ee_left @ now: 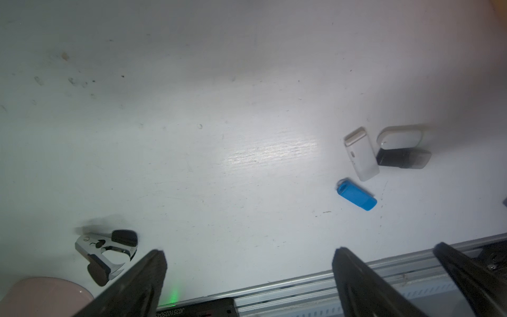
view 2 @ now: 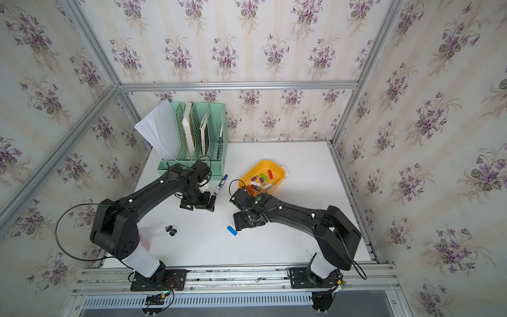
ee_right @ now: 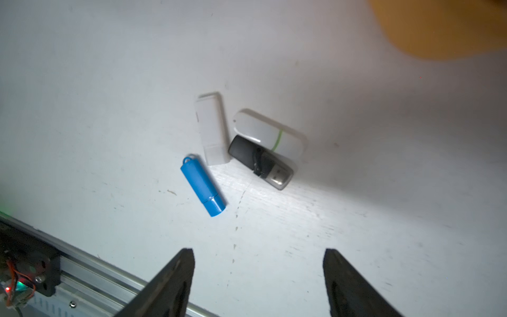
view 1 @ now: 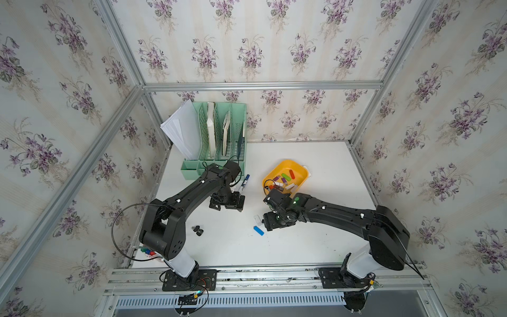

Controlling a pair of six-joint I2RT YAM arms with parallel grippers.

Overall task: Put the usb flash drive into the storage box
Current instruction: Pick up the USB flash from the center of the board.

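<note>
In both top views the storage box (view 1: 290,166) sits right of centre, already holding many coloured drives. Just nearer, the right gripper (view 1: 267,222) hangs over a blue flash drive (view 1: 258,230) and a white drive (view 1: 258,219) on the table (view 1: 315,241). The left gripper (view 1: 227,204) waits beside a marker (view 1: 244,182).

The left wrist view shows its fingers (ee_left: 142,282) spread and empty.

The right wrist view reveals a green-striped drive (ee_right: 270,134) and a black drive (ee_right: 260,162), touching each other. The fingers (ee_right: 170,282) there stand apart, holding nothing.

I judge this the approach to a pick. Next, centre on one drive, likely the blue one since it lies clear, then descend and pinch across its width.
</note>
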